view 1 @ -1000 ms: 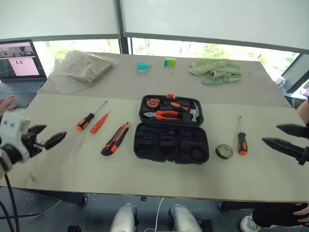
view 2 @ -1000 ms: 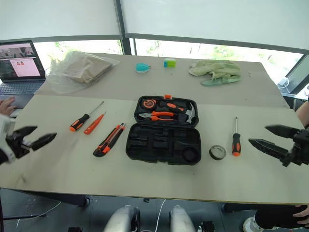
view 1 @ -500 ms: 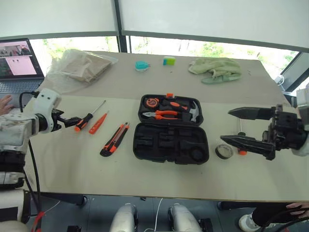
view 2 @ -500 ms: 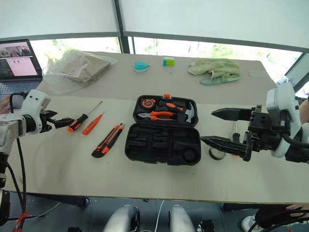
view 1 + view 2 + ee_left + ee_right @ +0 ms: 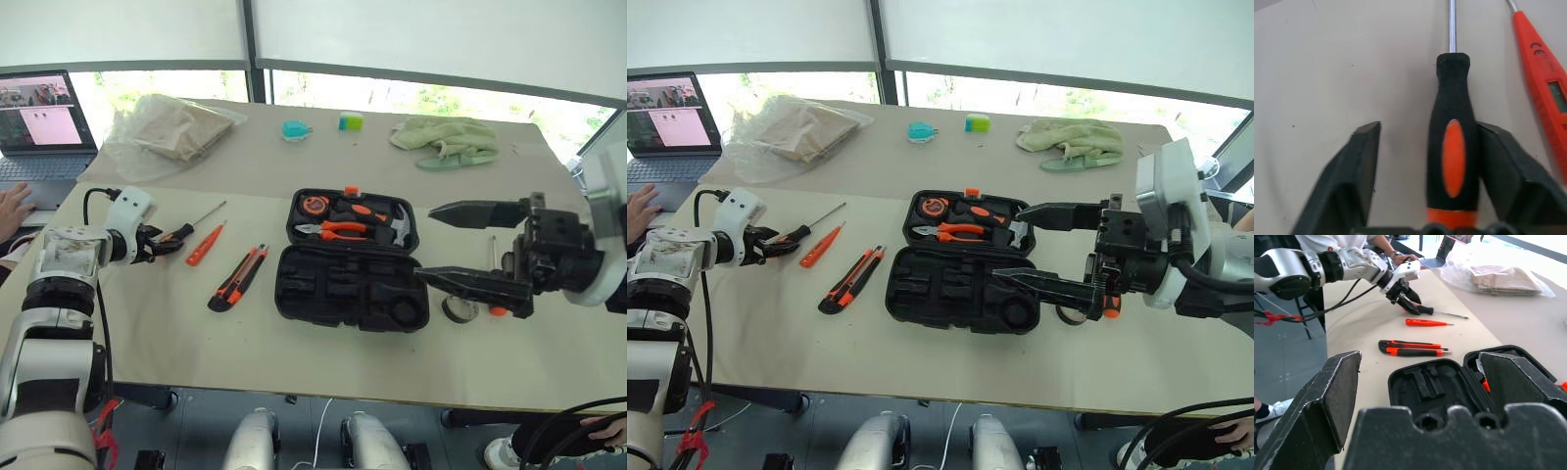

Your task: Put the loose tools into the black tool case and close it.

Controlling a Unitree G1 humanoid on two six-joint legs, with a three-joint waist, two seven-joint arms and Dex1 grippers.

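Note:
The black tool case [image 5: 323,286] lies open at the table's middle, with pliers, a hammer and a tape measure in its far half. Left of it lie a utility knife [image 5: 237,278], a slim orange screwdriver [image 5: 204,247] and a black-orange screwdriver [image 5: 1452,147]. My left gripper [image 5: 168,238] straddles that handle: one finger touches it, and the other finger [image 5: 1359,176] stands a gap away. My right gripper [image 5: 1007,244] hangs wide open above the case's right end. Behind it, partly hidden, lie the tape roll [image 5: 454,309] and a third screwdriver [image 5: 492,247].
A laptop [image 5: 44,127] sits at the far left, with a person's hand [image 5: 12,206] beside it. A plastic bag of paper [image 5: 171,132], a teal object [image 5: 296,128], a small green block [image 5: 350,120] and a green cloth [image 5: 446,137] line the far side.
My left gripper reached forward to the black-orange screwdriver and narrowed around its handle. My right gripper swung left from the table's right side to above the case, staying open.

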